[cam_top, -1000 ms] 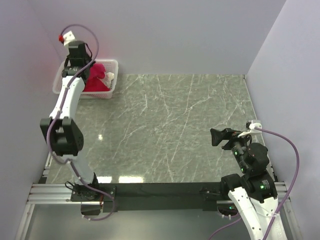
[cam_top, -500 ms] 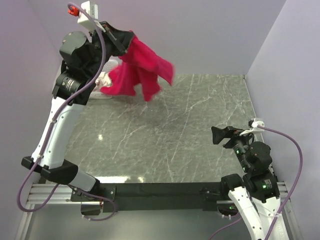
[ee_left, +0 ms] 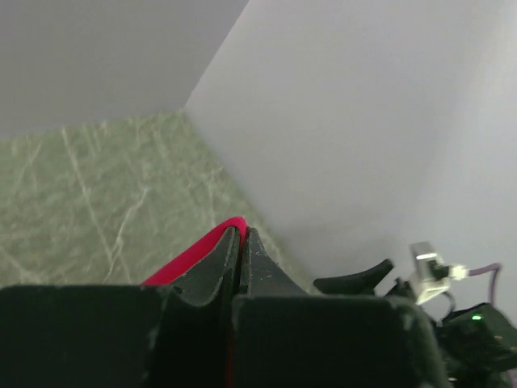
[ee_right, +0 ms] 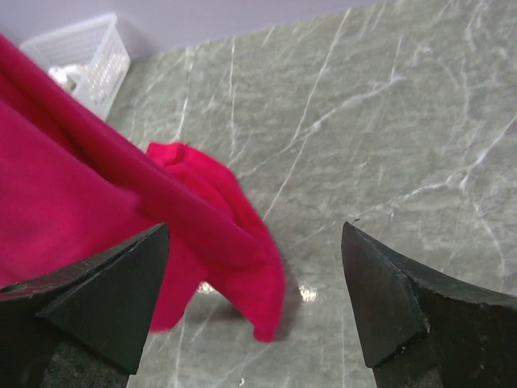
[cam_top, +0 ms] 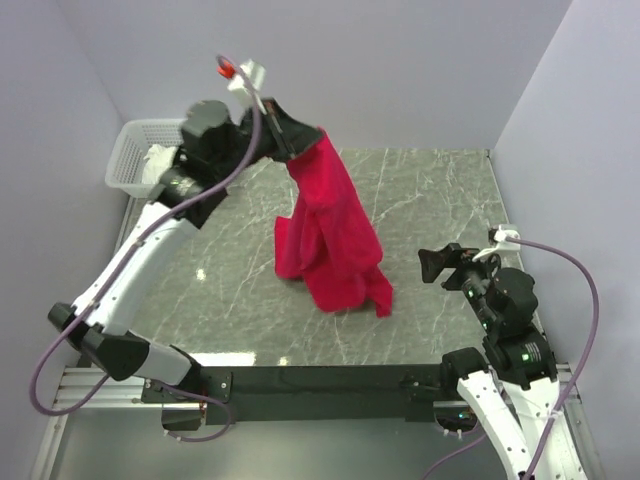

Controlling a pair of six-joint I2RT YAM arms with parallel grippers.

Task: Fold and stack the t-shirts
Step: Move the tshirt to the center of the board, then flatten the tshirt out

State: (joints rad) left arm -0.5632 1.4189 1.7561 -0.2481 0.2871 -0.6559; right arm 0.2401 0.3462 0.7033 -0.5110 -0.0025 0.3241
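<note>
The left hand (cam_top: 303, 143) is raised high above the counter (cam_top: 430, 190) and pinched tight on the top edge of a red t-shirt (cam_top: 335, 240). In the left wrist view its two fingers (ee_left: 218, 259) press flat together with a sliver of red cloth caught between them. The shirt hangs down from that hand as a long, bunched drape, and its lower end spreads into loose folds low over the counter; whether it touches the surface I cannot tell. The right hand (cam_top: 432, 268) hovers well above the counter with its jaws spread wide and nothing between them. The shirt's lower end lies just ahead of this hand and to its left, apart from both fingers. A white lattice basket (cam_top: 130, 150) sits behind the left hand, in the far corner of the counter, with something pale inside that is too small to make out.
</note>
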